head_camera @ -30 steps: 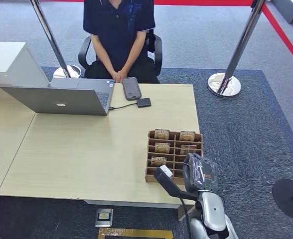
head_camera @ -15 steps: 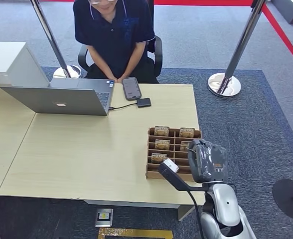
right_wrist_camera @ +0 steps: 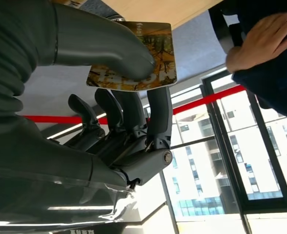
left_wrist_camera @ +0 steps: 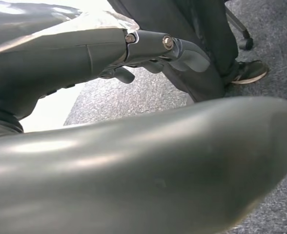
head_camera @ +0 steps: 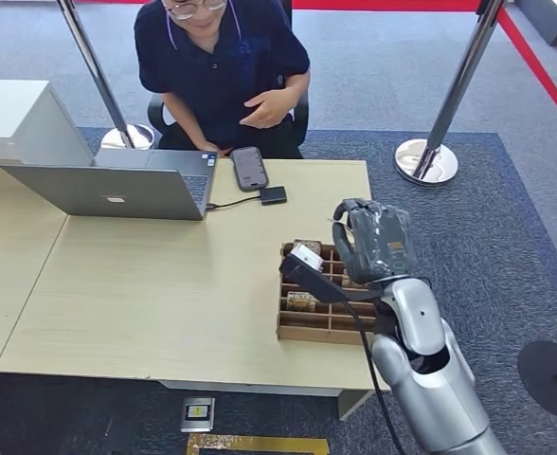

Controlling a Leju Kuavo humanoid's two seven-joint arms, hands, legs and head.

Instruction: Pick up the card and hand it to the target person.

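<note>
My right hand (head_camera: 372,242) is raised above the far end of the wooden card box (head_camera: 326,327), turned toward the seated person (head_camera: 222,57). In the right wrist view this hand (right_wrist_camera: 127,112) pinches a card (right_wrist_camera: 162,56) with a brown and yellow print between thumb and fingers. The person's hand (right_wrist_camera: 263,39) is lifted a short way beyond the card, apart from it; from the head it sits at chest height (head_camera: 265,109). My left hand (left_wrist_camera: 153,48) hangs low with fingers apart and holds nothing.
More cards (head_camera: 302,301) stand in the box's slots. A laptop (head_camera: 118,185), a phone (head_camera: 250,168) and a small black device (head_camera: 274,195) lie on the table's far side. Stanchion posts (head_camera: 433,142) stand on the carpet behind.
My right hand has risen and moved forward from the box's near end toward the person. The person has leaned forward and lifted one hand off the lap.
</note>
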